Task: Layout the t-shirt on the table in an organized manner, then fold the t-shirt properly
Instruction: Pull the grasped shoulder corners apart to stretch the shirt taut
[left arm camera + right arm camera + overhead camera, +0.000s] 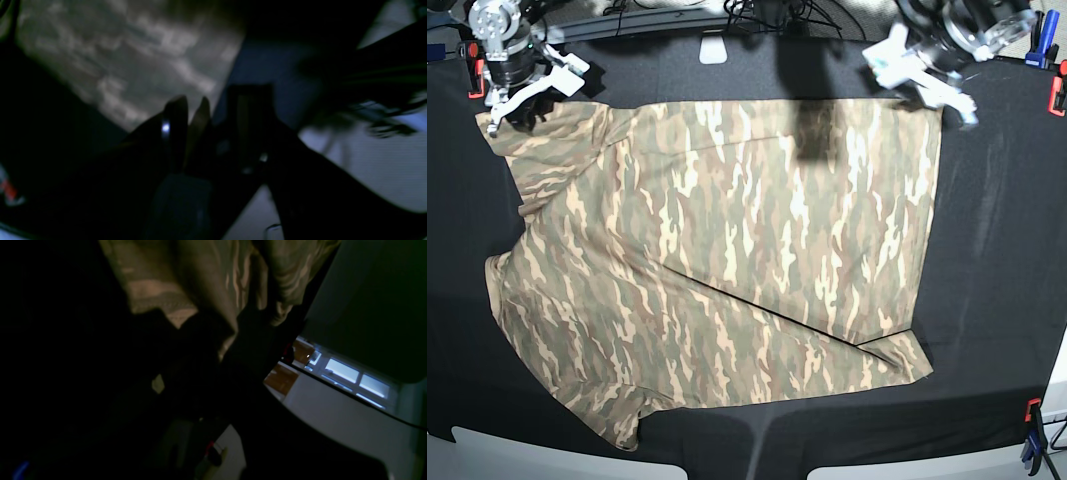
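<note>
Lying flat on the table (997,250), the t-shirt (717,270) covered most of the black cloth, spread wide from the far left corner to the near right. At the far left, the right gripper (515,110) sat on the shirt's far left corner with its fingers squeezed shut; its own camera showed camouflage cloth (186,283) bunched right at the fingers, so it seemed to pinch that corner. A long crease ran across the middle of the shirt. At the far right, the left gripper (937,90) was blurry above the shirt's far right corner. Its fingers (176,113) looked partly open, and I could not tell if they held anything.
</note>
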Action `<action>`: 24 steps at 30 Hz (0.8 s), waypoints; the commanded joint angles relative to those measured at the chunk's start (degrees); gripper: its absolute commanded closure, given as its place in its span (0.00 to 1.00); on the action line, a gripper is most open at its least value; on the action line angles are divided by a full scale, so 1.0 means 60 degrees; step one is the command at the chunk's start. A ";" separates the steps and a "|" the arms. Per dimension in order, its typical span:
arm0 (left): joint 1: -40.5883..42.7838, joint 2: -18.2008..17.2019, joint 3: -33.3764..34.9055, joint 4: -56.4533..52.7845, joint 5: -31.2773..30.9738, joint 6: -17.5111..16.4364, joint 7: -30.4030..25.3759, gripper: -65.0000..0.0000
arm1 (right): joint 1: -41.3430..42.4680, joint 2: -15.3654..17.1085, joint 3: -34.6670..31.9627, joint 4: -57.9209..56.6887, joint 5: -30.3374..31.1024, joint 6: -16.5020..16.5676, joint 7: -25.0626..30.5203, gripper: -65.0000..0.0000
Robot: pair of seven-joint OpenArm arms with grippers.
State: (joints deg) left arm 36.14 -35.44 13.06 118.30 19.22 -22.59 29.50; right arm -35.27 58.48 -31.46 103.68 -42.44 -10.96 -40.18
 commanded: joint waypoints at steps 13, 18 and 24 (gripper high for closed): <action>-0.0364 -0.0098 -0.0040 -0.1657 0.1789 0.1282 -0.0907 0.67 | 0.0000 0.0175 0.0051 0.0120 -0.0149 -0.0146 -0.0058 1.00; -0.0484 -0.0102 -0.0040 -0.1657 0.1789 0.1392 -0.1002 0.67 | 0.0000 0.0175 0.0051 0.0124 -0.0149 -0.0146 -0.0062 1.00; -0.0495 -0.0102 -0.0040 -0.1657 0.1785 0.1384 -0.1089 0.80 | 0.0000 0.0175 0.0051 0.0124 -0.0149 -0.0171 -0.0062 1.00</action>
State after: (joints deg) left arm 32.99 -35.40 13.08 107.81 29.82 -15.05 23.77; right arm -35.24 58.43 -31.46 103.68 -42.44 -10.96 -40.18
